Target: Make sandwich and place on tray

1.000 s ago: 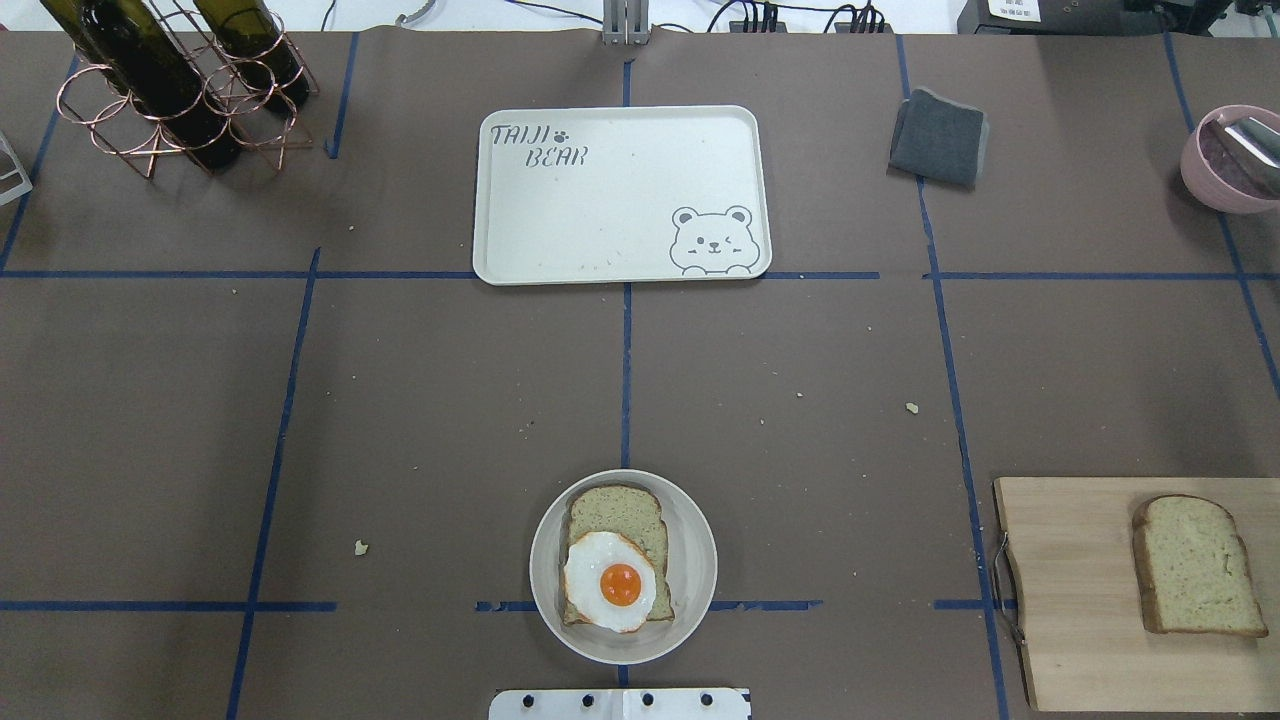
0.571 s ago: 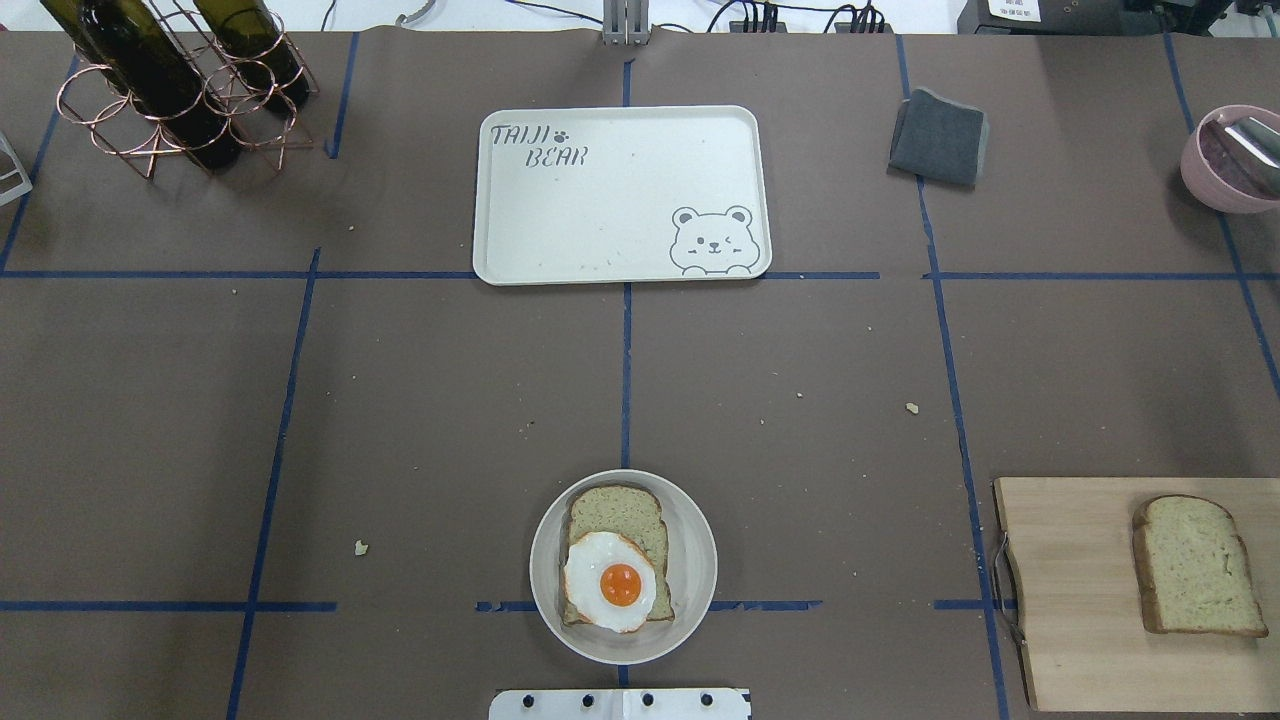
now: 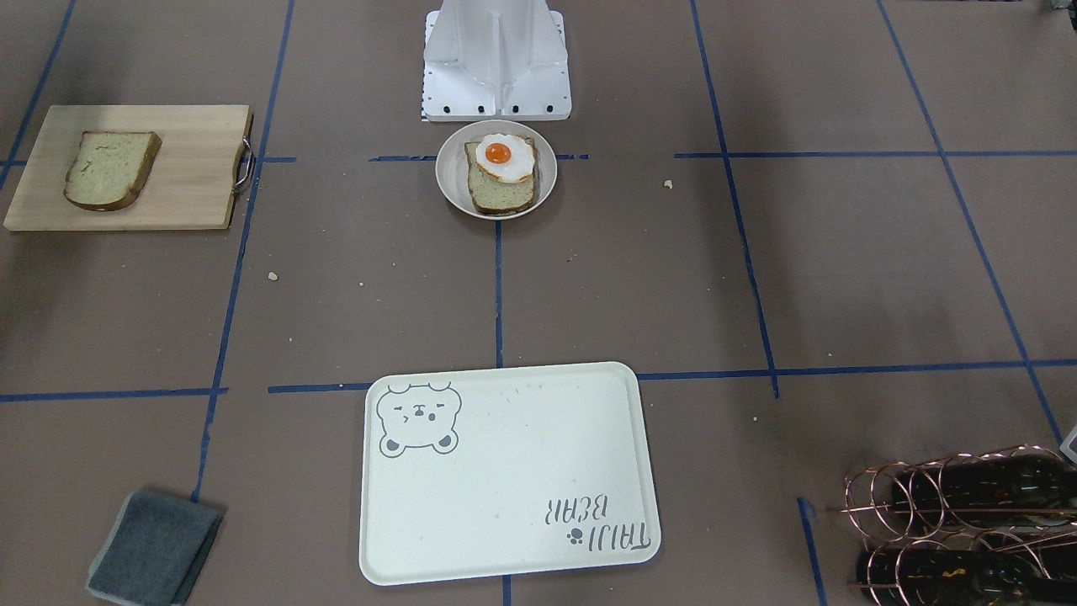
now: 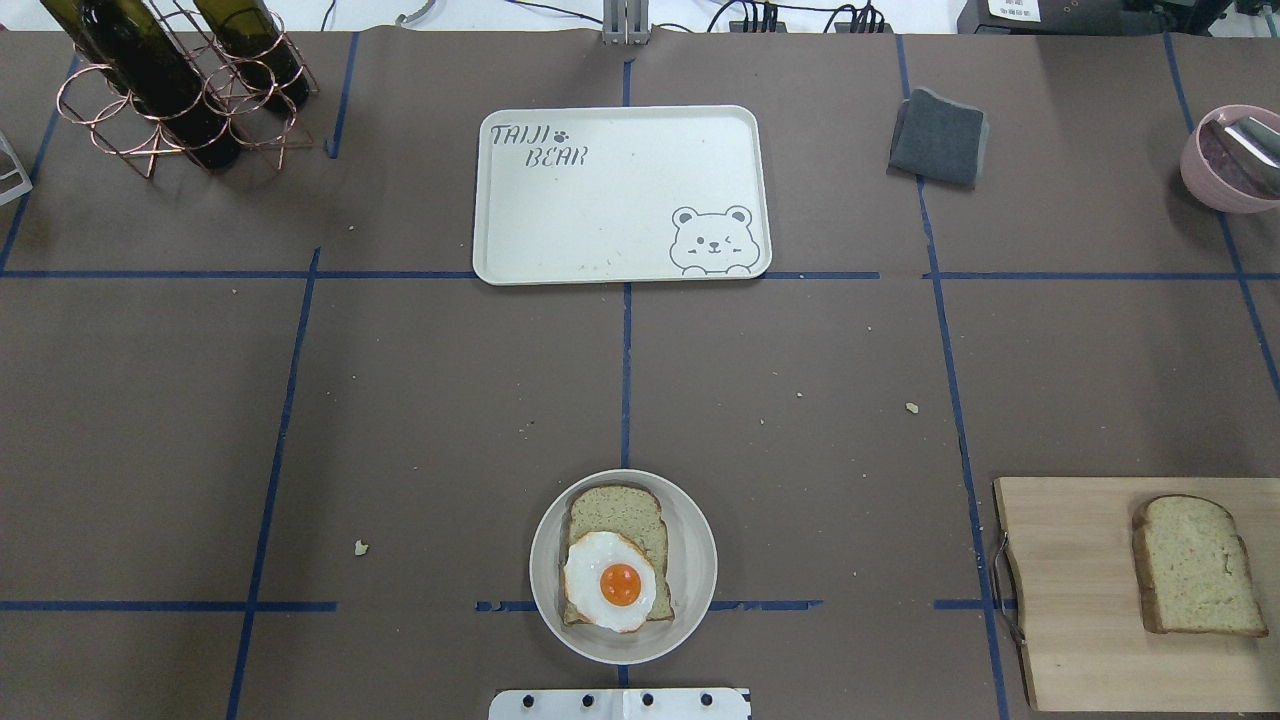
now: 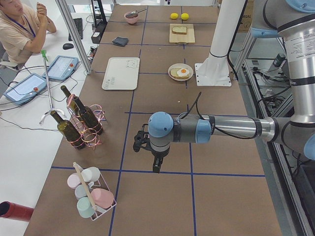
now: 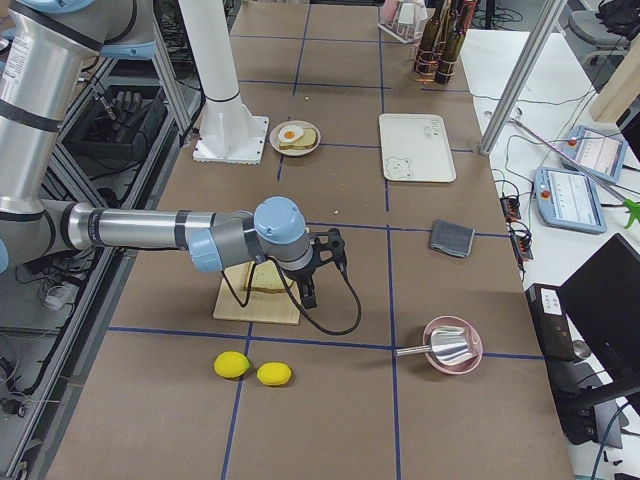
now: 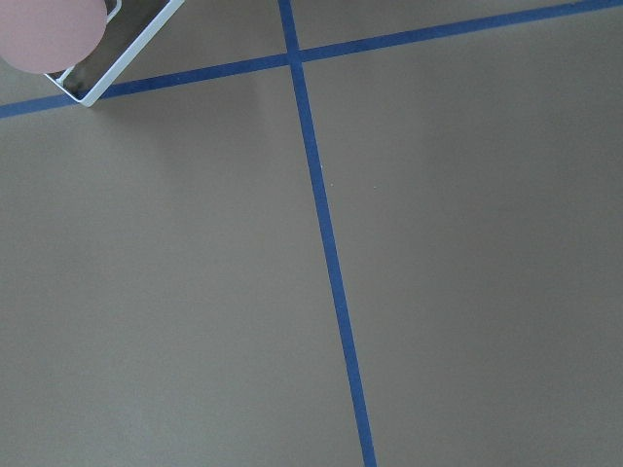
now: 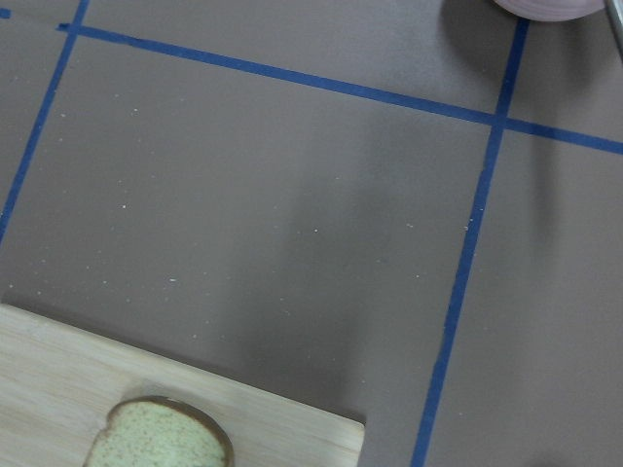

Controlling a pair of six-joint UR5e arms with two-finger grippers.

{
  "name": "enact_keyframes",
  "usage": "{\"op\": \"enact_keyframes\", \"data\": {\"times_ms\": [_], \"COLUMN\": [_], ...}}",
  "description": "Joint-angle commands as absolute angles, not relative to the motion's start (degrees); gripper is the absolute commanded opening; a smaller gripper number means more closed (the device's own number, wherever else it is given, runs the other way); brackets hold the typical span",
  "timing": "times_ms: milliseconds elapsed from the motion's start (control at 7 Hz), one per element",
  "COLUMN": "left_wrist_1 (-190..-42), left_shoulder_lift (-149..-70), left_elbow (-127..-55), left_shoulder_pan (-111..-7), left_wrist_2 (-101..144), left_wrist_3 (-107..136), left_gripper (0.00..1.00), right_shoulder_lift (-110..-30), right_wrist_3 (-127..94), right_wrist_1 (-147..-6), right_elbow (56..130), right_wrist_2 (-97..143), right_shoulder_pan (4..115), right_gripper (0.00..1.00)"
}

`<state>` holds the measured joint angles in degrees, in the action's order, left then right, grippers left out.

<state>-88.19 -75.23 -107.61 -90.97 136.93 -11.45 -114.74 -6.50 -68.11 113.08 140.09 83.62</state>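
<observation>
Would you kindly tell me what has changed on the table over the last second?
Nothing visibly changed in the overhead view. The egg lies on the slice in the dish as before, the second slice stays on the board, and the tray has not moved. No claw shows in that view.

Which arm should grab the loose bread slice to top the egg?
Right. The right gripper hangs at the edge of the cutting board with the bread slice; the left gripper is far off, near the bottle rack.
</observation>
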Motion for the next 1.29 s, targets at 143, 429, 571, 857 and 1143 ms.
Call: {"op": "enact_keyframes", "data": {"times_ms": [143, 429, 571, 857, 1143], "left_wrist_1": [-88.42, -88.42, -88.42, -88.42, -88.51], "left_shoulder_lift": [-75.41, -75.32, -75.41, -75.41, -75.50], "left_elbow": [-108.11, -108.46, -108.54, -108.90, -108.90], "left_shoulder_pan": [-90.97, -90.97, -90.97, -90.97, -90.97], "left_wrist_2": [137.02, 137.02, 137.02, 137.02, 137.02], "left_wrist_3": [-11.51, -11.51, -11.51, -11.51, -11.51], "left_gripper": [1.00, 1.00, 1.00, 1.00, 1.00], "right_shoulder_lift": [-121.45, -121.46, -121.46, -121.46, -121.90], "right_wrist_3": [-33.25, -47.41, -53.73, -55.11, -55.63], "right_wrist_1": [-38.61, -17.59, -12.88, -12.30, -12.22], "right_elbow": [106.92, 95.86, 94.58, 94.57, 94.57], "right_wrist_2": [137.91, 130.65, 128.08, 122.90, 120.94], "right_shoulder_pan": [71.66, 62.54, 58.31, 50.31, 46.33], "right_gripper": [0.99, 0.95, 0.88, 0.84, 0.80]}}
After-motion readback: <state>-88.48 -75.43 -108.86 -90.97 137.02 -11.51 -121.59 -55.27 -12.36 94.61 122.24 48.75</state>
